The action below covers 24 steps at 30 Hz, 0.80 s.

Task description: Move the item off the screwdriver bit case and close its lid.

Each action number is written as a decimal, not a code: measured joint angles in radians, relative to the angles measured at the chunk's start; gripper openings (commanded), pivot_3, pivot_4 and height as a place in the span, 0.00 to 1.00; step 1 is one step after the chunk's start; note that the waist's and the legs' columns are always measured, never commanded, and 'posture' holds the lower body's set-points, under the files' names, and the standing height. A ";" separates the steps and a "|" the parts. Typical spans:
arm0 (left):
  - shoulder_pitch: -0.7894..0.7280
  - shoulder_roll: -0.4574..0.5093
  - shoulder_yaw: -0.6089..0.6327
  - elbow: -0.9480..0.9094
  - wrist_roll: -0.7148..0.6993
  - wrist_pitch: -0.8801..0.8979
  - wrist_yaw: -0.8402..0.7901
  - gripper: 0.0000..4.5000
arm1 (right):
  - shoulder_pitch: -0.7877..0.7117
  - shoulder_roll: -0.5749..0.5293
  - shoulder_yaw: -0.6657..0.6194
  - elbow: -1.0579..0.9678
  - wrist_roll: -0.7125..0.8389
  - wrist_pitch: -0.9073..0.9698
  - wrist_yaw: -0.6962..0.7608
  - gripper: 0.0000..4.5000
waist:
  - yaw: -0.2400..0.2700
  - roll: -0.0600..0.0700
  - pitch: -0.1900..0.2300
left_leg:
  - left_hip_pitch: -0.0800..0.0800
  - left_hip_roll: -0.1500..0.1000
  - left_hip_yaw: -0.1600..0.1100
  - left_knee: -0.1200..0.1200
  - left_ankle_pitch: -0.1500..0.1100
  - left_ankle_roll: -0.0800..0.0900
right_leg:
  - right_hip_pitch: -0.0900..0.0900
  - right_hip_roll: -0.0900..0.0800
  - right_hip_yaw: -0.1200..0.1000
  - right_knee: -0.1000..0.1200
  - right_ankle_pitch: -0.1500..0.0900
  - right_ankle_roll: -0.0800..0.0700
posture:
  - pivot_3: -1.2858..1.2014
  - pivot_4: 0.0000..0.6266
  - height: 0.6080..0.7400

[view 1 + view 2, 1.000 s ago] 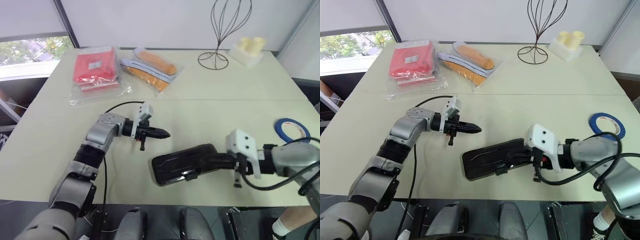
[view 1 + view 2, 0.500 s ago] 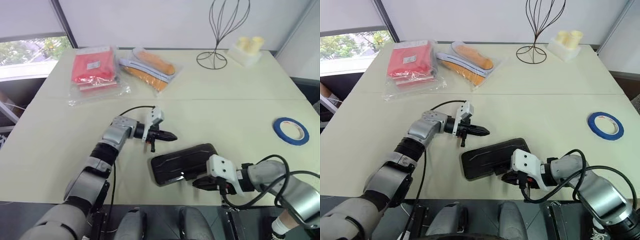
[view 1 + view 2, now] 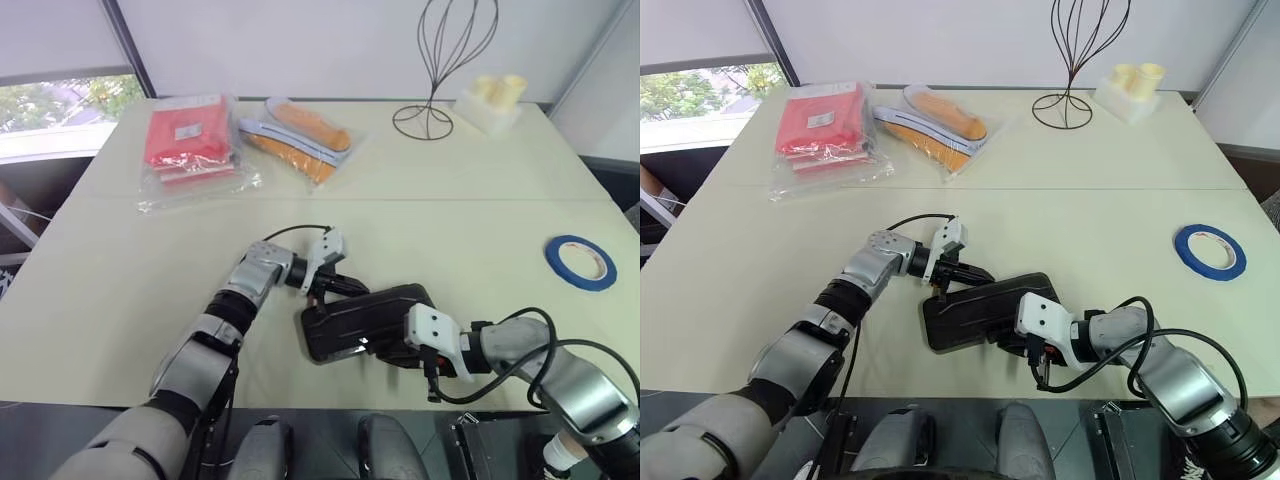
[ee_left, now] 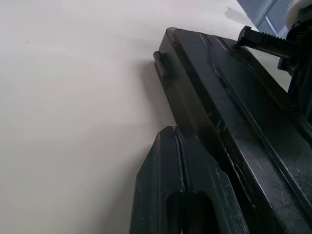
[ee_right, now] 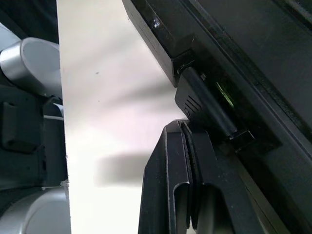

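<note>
Screwdriver bit case (image 3: 367, 320) lay flat near the front edge of the table (image 3: 120, 260), its lid (image 3: 985, 305) down over the body. It looked stiff, fairly light and smooth-skinned, likely to skate on the tabletop under a sideways push, so pressing down near the latch side seemed the better purchase than gripping the slick broad face.

Near the middle of the case's rear long edge, the left gripper (image 3: 345, 286) had its fingers pressed together, tips just beside the case's edge, perhaps touching it. Along the front long edge, the right gripper (image 3: 1016, 343) also had its fingers pressed together, tips right against the small latch tab (image 5: 207, 109); whether the latch had caught could not be told.

Far to the right, the blue tape roll (image 3: 580, 261) lay flat on the table, well apart from the case.
</note>
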 measured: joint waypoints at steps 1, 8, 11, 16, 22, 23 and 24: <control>-0.003 -0.002 0.000 0.008 0.005 -0.012 -0.004 0.00 | -0.001 0.002 0.002 0.008 -0.002 -0.005 0.000 0.01 | 0.000 -0.001 -0.001 | 0.000 0.000 0.000 0.000 0.000 0.000 | 0.000 0.000 0.000 0.000 0.000 0.000 | 0.52 0.24 1.00; -0.011 -0.007 0.001 0.048 0.019 -0.067 -0.021 0.00 | -0.013 0.007 0.021 0.039 -0.025 -0.042 0.000 0.01 | -0.001 -0.003 -0.007 | 0.004 0.000 0.000 0.000 0.000 0.000 | 0.003 0.000 0.000 0.000 0.000 0.000 | 0.52 0.24 1.00; -0.013 -0.008 0.001 0.058 0.033 -0.088 -0.021 0.00 | -0.015 0.010 0.028 0.046 -0.041 -0.058 0.000 0.01 | -0.002 -0.003 -0.010 | 0.005 0.000 0.000 0.000 0.000 0.000 | 0.005 0.000 0.000 0.000 0.000 0.000 | 0.52 0.24 1.00; -0.013 -0.004 0.002 0.069 0.051 -0.108 -0.017 0.00 | -0.018 0.035 0.037 0.067 -0.071 -0.085 0.000 0.01 | -0.004 -0.007 -0.014 | 0.012 0.001 -0.001 -0.001 0.000 0.000 | 0.010 0.002 0.000 0.000 0.000 0.000 | 0.52 0.24 1.00; -0.002 0.009 0.009 0.067 0.054 -0.113 -0.003 0.00 | -0.041 0.075 0.053 0.093 -0.115 -0.100 -0.016 0.01 | -0.009 -0.009 -0.018 | 0.018 0.003 -0.003 -0.002 0.000 0.000 | 0.015 0.005 0.001 -0.001 0.000 -0.001 | 0.52 0.24 1.00; 0.000 0.011 0.010 0.067 0.055 -0.112 -0.002 0.00 | -0.045 0.080 0.057 0.096 -0.122 -0.100 -0.016 0.01 | -0.009 -0.010 -0.019 | 0.018 0.003 -0.004 -0.002 0.000 0.000 | 0.015 0.006 0.001 -0.001 0.000 -0.001 | 0.52 0.24 1.00; 0.001 0.013 0.010 0.067 0.056 -0.112 -0.002 0.00 | -0.050 0.082 0.062 0.098 -0.127 -0.099 -0.016 0.01 | -0.010 -0.012 -0.020 | 0.018 0.004 -0.004 -0.002 0.000 0.000 | 0.015 0.008 0.002 -0.001 0.000 -0.001 | 0.52 0.24 1.00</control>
